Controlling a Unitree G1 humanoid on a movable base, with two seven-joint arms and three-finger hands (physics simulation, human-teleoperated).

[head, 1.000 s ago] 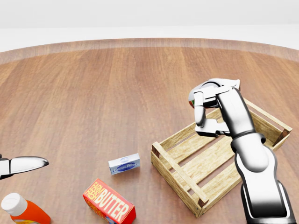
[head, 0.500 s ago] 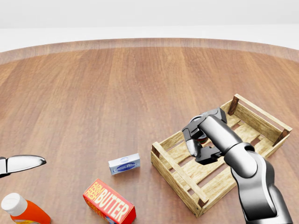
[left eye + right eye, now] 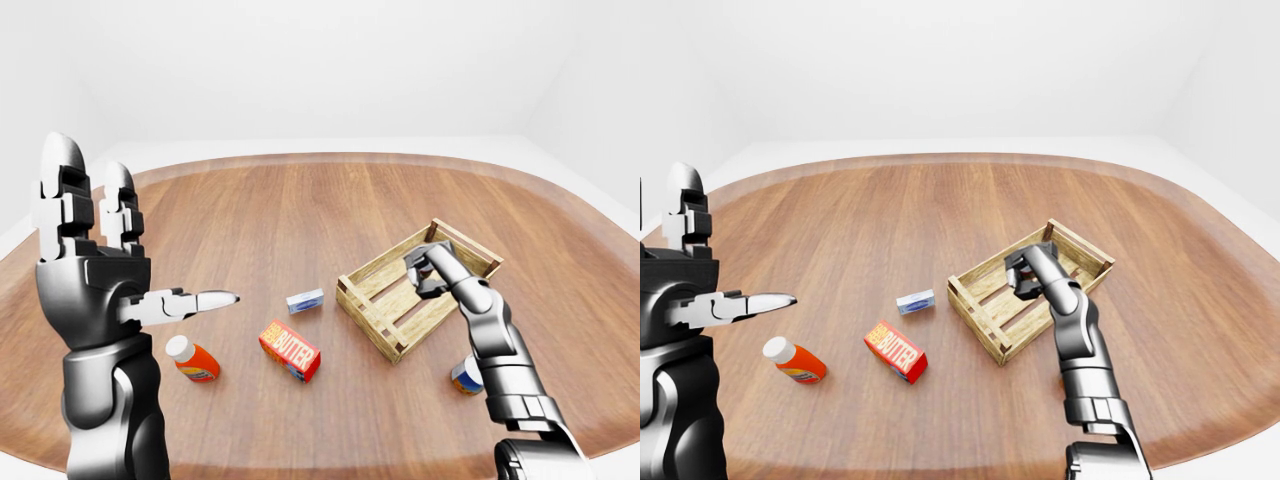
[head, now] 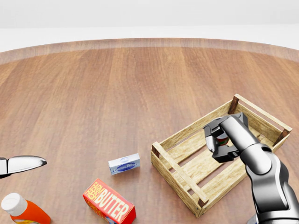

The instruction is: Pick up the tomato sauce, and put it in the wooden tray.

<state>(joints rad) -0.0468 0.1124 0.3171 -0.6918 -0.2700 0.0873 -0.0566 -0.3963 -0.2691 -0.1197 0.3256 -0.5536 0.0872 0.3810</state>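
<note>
The tomato sauce (image 4: 223, 138) is a small can with red and green on its label, mostly hidden by the fingers round it. My right hand (image 4: 218, 143) is shut on it, low inside the wooden tray (image 4: 176, 164), over the slats near the tray's middle. Whether the can rests on the slats I cannot tell. The tray is a slatted crate lying at an angle at the right of the head view. My left hand (image 3: 135, 250) is raised at the left of the left-eye view, fingers spread open and holding nothing.
A red butter box (image 4: 109, 206), a small blue-and-white box (image 4: 124, 164) and an orange bottle with a white cap (image 4: 23, 210) lie left of the tray. Another can (image 3: 466, 375) stands beside my right forearm. The round wooden table's edge (image 4: 149, 42) curves along the top.
My right hand has come down with the can from above the tray into it, then shifted right along the slats. The left hand has stayed put.
</note>
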